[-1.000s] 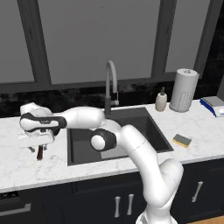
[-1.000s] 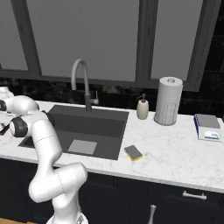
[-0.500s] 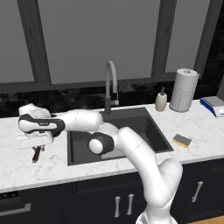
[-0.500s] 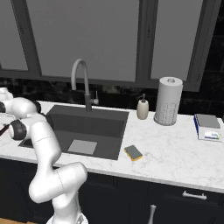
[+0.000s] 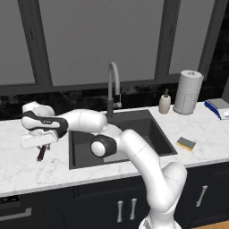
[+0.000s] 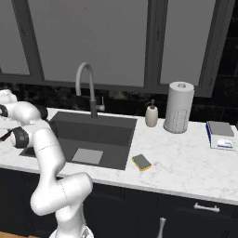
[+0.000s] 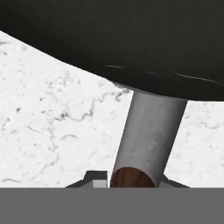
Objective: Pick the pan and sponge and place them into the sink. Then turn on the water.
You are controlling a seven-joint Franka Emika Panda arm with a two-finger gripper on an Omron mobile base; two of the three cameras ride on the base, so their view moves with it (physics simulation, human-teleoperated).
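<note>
The pan (image 7: 131,39) is being held by its handle (image 7: 148,135) on the white marble counter (image 5: 27,172), to the left of the sink (image 5: 118,138) as the left base view shows it. In the hand view its black round body is seen from close up at the top, with the grey neck of the handle running down to a reddish-brown end between the fingertips. In the left base view only the reddish-brown handle tip (image 5: 41,154) is seen poking out from under the hand. The gripper (image 5: 39,139) is being kept closed tight on that handle, its jaws pressed against both sides. Whether the pan is being lifted clear of the counter or is resting on it cannot be told.

The sink is being left unoccupied, its dark basin showing a lighter grey square (image 6: 87,155) at the bottom. The arched grey faucet (image 5: 112,87) is standing behind the sink at its back edge. The sponge (image 5: 186,143) is lying flat on the counter just right of the sink, near the front edge, yellow with a dark top layer. Further right of the sink and behind it, a soap dispenser (image 5: 165,103) and a paper towel roll (image 5: 187,91) are standing upright side by side. A blue-and-white flat object (image 6: 219,135) is lying well right of the sink.
</note>
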